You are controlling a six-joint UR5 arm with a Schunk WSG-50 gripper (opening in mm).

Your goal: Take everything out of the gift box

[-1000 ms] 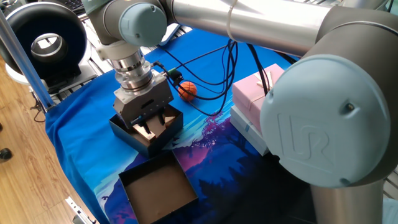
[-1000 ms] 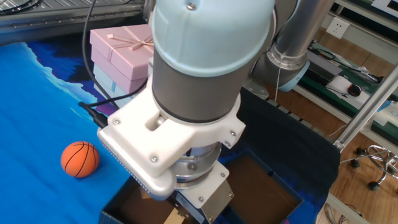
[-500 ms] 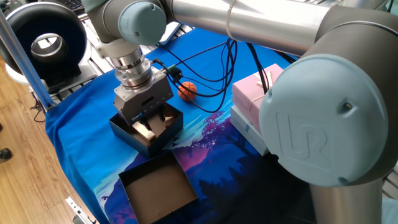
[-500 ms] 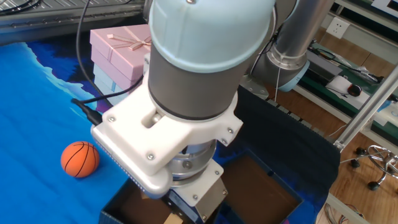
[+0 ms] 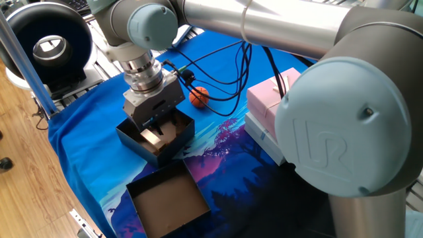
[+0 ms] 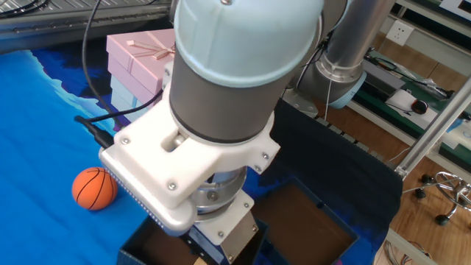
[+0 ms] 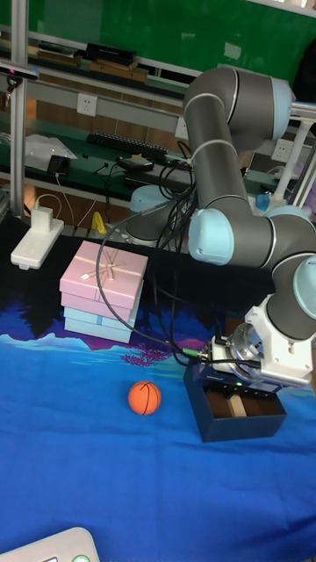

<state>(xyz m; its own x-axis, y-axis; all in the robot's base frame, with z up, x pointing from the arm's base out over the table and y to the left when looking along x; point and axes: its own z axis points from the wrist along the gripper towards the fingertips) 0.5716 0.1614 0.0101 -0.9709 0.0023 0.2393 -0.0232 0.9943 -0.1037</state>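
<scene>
So my gripper point(image 5: 158, 127) has shifted a touch sideways over the last second, fingers down in the gift box point(image 5: 127, 134) beside the wooden bits, can't tell if they're pinching, and the ball point(image 5: 198, 96) is already out on the cloth.

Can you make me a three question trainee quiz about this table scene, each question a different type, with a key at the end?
1. True or false: the small orange basketball-patterned ball lies inside the deep black cardboard gift box.
2. Multiple choice: the gripper is (A) above the pink ribboned box, (B) reaching into the gift box, (C) over the shallow brown-walled tray.
3. Fill in: the ball rests on the ____ cloth.

Key: 1 false; 2 B; 3 blue.
</scene>
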